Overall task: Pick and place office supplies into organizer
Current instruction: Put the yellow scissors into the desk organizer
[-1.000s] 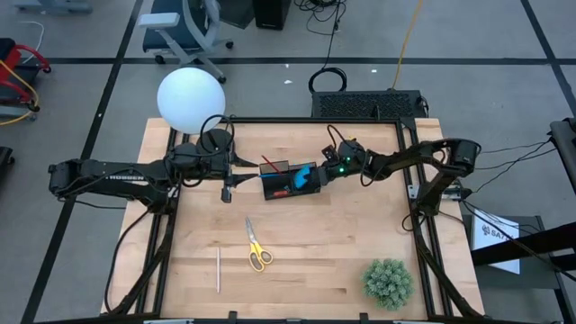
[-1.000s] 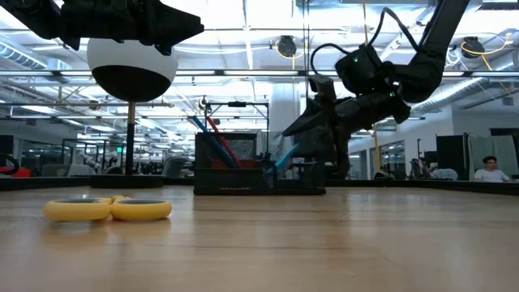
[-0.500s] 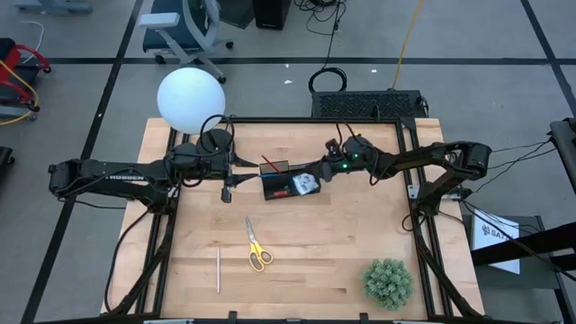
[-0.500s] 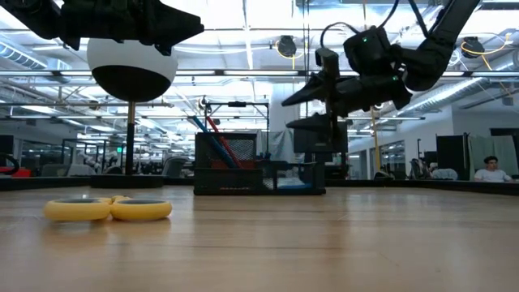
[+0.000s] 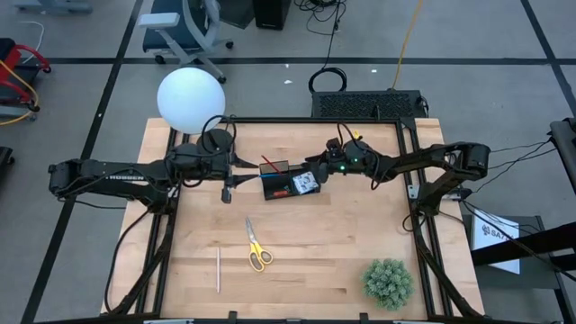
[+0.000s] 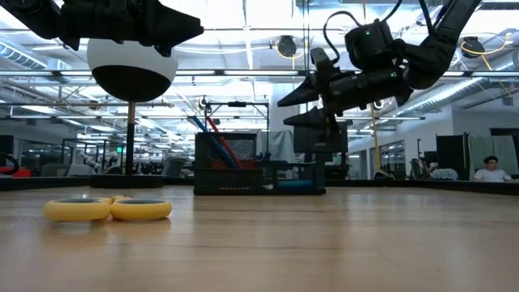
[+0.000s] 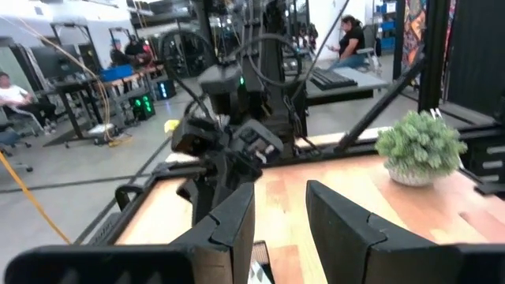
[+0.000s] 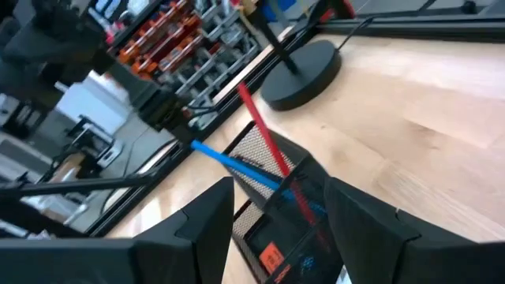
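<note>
The black mesh organizer [image 5: 290, 184] sits mid-table. A red pen [image 8: 264, 142] and a blue pen [image 8: 229, 162] lean in its left compartment, and a blue notepad [image 6: 292, 184] lies in its right one. My right gripper [image 5: 316, 171] hovers open above the organizer's right end, pointing toward the table's left edge [image 6: 288, 112]. My left gripper [image 5: 245, 166] waits open and level just left of the organizer [image 7: 280, 229]. Yellow-handled scissors [image 5: 257, 247] and a pale pencil [image 5: 218, 270] lie flat on the near part of the table.
A lamp with a white globe [image 5: 191, 99] stands on a round black base [image 5: 214, 140] at the far left. A green spiky plant ball [image 5: 388, 282] sits at the near right corner. Bare wood lies between the scissors and the plant.
My right gripper has risen from the organizer's right compartment, rolling its wrist and drawing back slightly toward the table's right edge. The blue notepad that was between its fingers now lies in the organizer.
</note>
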